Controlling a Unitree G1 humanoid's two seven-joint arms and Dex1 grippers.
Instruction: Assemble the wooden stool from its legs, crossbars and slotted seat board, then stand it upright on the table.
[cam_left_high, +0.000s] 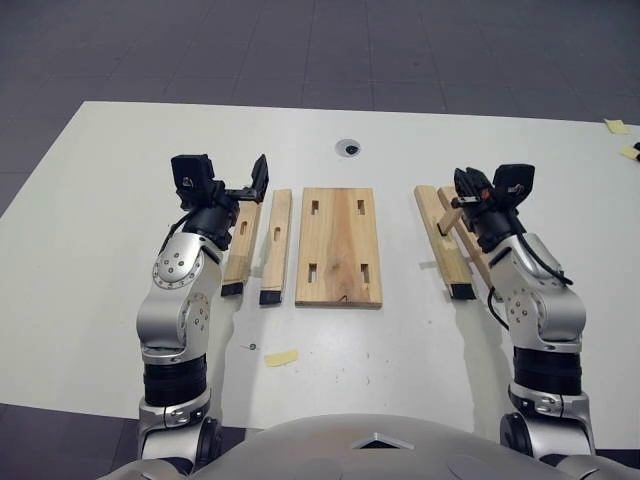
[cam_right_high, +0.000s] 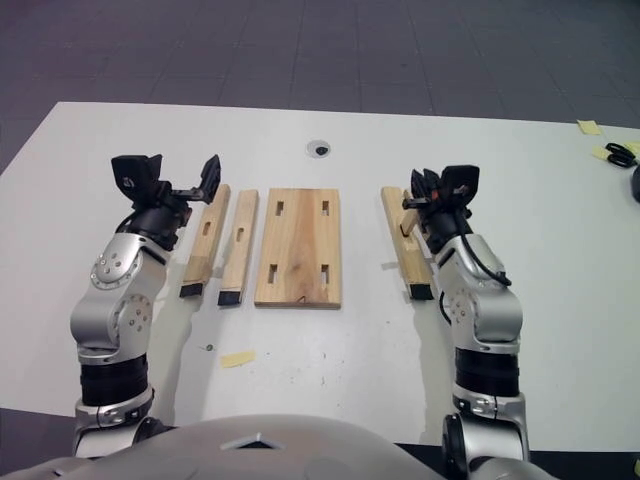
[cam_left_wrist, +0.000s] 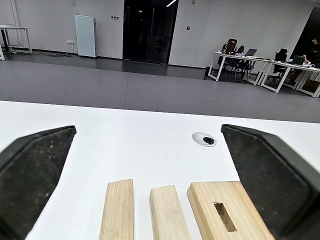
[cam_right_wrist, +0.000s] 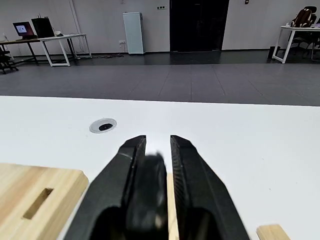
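Observation:
The slotted seat board (cam_left_high: 339, 245) lies flat mid-table. Two wooden legs (cam_left_high: 241, 250) (cam_left_high: 276, 245) lie side by side to its left. Two more legs (cam_left_high: 443, 240) lie to its right, the outer one partly under my right arm. My left gripper (cam_left_high: 225, 180) hovers wide open over the far ends of the left legs (cam_left_wrist: 118, 210), with nothing between its fingers. My right gripper (cam_left_high: 466, 188) sits above the far ends of the right legs, shut on a short thin crossbar (cam_left_high: 453, 218) that sticks out toward the seat board.
A round cable hole (cam_left_high: 348, 148) sits in the white table beyond the seat board. A scrap of yellow tape (cam_left_high: 281, 357) lies near the front edge. More yellow scraps (cam_left_high: 617, 127) lie at the far right.

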